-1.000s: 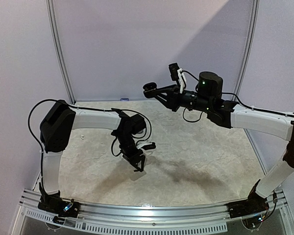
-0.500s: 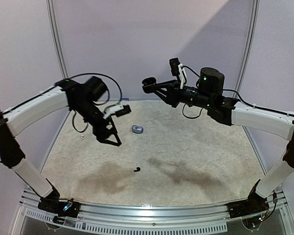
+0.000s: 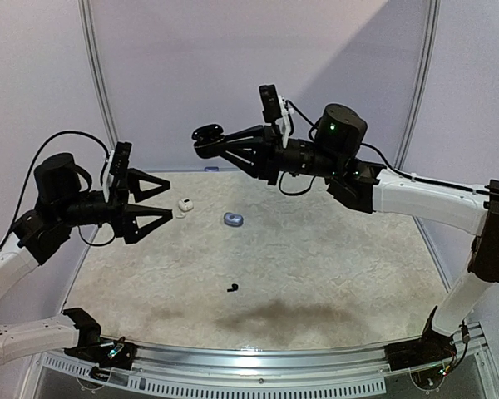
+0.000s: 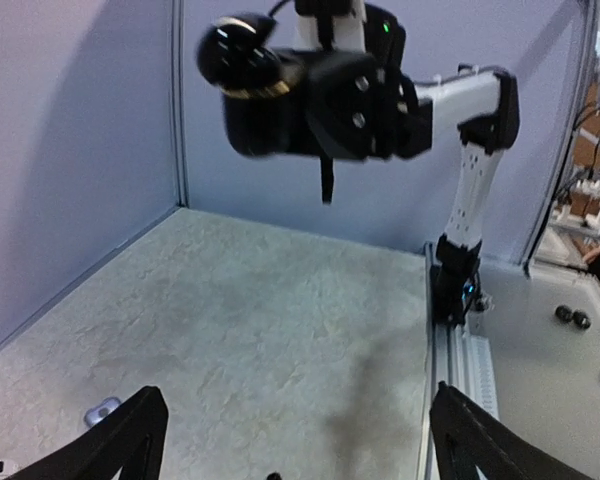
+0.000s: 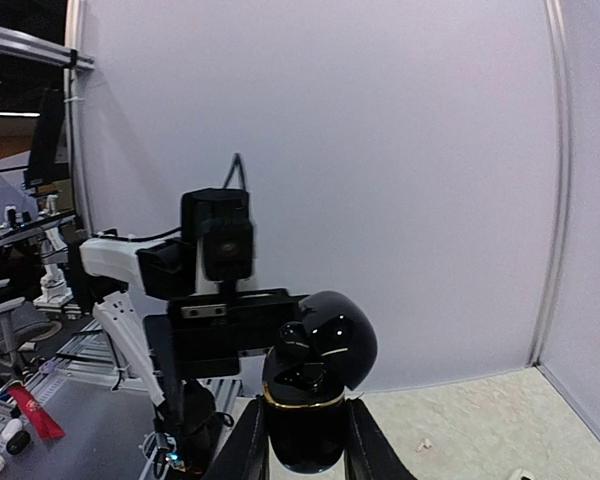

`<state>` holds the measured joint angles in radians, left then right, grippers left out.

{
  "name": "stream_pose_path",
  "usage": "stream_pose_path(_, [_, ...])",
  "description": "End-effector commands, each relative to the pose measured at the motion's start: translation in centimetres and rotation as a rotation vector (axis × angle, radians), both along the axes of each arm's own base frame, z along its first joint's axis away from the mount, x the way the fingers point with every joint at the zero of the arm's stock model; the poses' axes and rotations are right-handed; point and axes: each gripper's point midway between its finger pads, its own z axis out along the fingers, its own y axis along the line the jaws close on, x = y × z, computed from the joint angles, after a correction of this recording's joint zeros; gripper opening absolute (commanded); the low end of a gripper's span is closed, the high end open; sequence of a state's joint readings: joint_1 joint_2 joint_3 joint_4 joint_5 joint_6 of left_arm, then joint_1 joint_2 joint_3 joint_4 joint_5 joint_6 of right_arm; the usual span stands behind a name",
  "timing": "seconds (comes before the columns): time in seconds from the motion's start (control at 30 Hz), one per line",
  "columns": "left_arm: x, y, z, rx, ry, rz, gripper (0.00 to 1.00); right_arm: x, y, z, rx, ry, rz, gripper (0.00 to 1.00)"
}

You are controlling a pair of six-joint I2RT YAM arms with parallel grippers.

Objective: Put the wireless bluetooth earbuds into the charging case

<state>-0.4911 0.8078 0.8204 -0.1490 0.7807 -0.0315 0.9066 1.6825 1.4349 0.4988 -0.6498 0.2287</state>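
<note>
the bottom edge is cropping your left gripper [image 4: 298,395]; the black earbud [image 3: 230,288] is showing too small to detail.

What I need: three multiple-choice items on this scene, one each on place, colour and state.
1. The black charging case is: A set down flat; B held up by the right gripper; C out of view.
2. The lone earbud on the near half of the table is: A black; B red; C yellow.
3. The left gripper is: A open, empty; B shut on a cable; C shut on a cloth.
Answers: B, the right wrist view shows it gripped; A, a dark speck on the pale surface; A, its jaws stand wide, nothing between.
</note>
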Motion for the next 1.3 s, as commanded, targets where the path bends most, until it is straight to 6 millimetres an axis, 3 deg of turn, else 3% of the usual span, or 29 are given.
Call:
stream_pose_path(0.0, [-0.3,-0.6,5.5,-0.255,-0.069,-0.054,0.83,-2.7,1.8,1.4,0.054,-0.065,0.105,0.00])
stream_pose_path(0.13, [-0.6,-0.3,6.0,-0.295,-0.111,-0.036,0.63,-3.2,3.0,1.5,0.077,-0.047,0.132,0.00])
stream_pose_path(0.3, [-0.9,-0.3,6.2,-0.314,-0.116,-0.036,0.60,-3.4,4.3,0.9,0.065,-0.035,0.145,0.00])
stream_pose_path(0.57, [-0.7,-1.3,6.1,-0.330,-0.090,-0.024,0.40,-3.3,4.9,0.6,0.058,-0.031,0.153,0.00])
stream_pose_path(0.77, [-0.4,-1.6,6.1,-0.328,-0.095,-0.019,0.38,-3.6,4.9,0.4,0.058,-0.035,0.166,0.00])
stream_pose_path(1.1, [0.1,-1.7,5.9,-0.307,-0.121,0.000,0.47,-4.2,4.9,0.5,0.066,-0.037,0.211,0.00])
stream_pose_path(1.27, [-0.3,-1.9,6.1,-0.308,-0.124,-0.026,0.36,-4.0,5.1,0.4,0.073,-0.028,0.205,0.00])
